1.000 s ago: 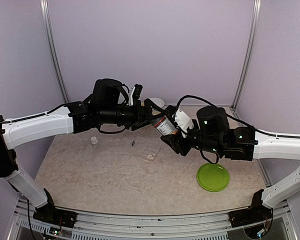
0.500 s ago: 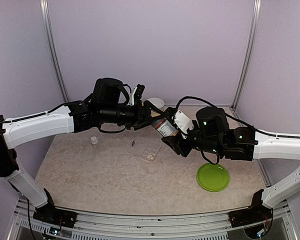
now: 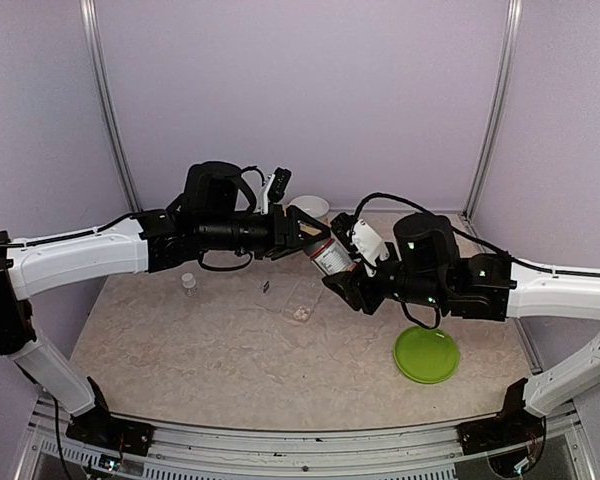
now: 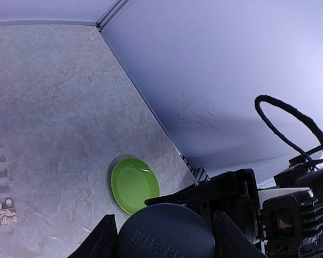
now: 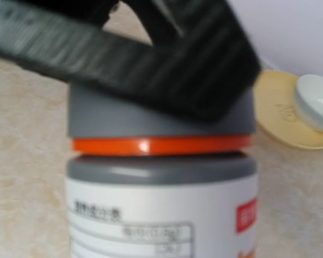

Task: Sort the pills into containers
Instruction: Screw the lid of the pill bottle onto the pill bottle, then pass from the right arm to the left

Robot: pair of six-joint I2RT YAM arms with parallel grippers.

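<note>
While the right pincer (image 3: pixel 345 272) clamps the bottle (image 3: pixel 330 256) aloft, the left pincer (image 3: pixel 302 232) pinches its grey cap (image 5: pixel 161 115) — probably stiff, slick, best gripped at the rim. At the middle of the bench (image 3: pixel 200 340), the pill box (image 3: pixel 302 296) holds tiny pills (image 3: pixel 302 313), likely light, roll-prone.

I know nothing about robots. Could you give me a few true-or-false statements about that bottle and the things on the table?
1. The bottle stands on the table. False: it is held in the air, with the right end effector gripping its body.
2. The left end effector has its fingers on either side of the cap. True.
3. An orange ring sits under the grey cap. True.
4. The green plate holds the clear pill box. False: the box lies on the table, apart from the plate.
</note>
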